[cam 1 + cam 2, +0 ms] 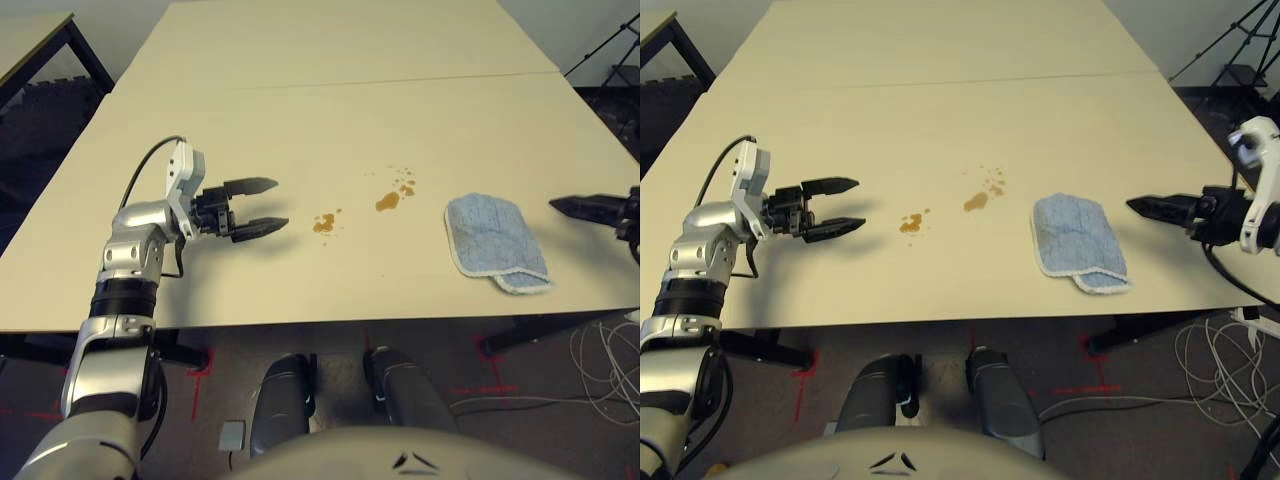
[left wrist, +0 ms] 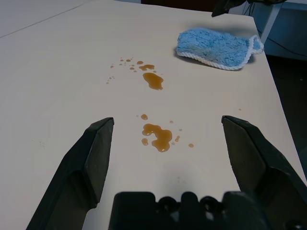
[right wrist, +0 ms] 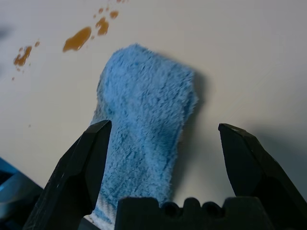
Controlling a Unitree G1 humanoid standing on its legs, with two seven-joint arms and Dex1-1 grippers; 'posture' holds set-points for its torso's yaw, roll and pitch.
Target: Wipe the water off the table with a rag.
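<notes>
Water (image 1: 388, 201) lies on the pale counter (image 1: 300, 290) as two amber-brown patches, each with small droplets scattered about it, between the left end effector (image 1: 283, 202) and the rag (image 1: 492, 235). Rag: light blue, white-edged, lying flat apart from a folded corner on the side toward the robot. It is to the robot's right of both patches, near them but not touching either.

Left end effector: spread wide, nothing between its fingers, just beside the nearer patch. Right end effector (image 1: 1130, 203): also spread and empty, on the outer side of the rag and apart from it in the head view.

Step in hand, as I judge it from where I stand: approach to the rag, ahead of the grasp. No wiping done on these patches, by the look of them.

Next move calls for the right end effector to go in over the rag, lower, and pinch a good fold of cloth. Then carry it leftward and press it flat across the nearer patch, then the farther one. Risk noted: too thin a pinch could let the cloth slip, and a bunched rag might smear the droplets rather than soak them up
</notes>
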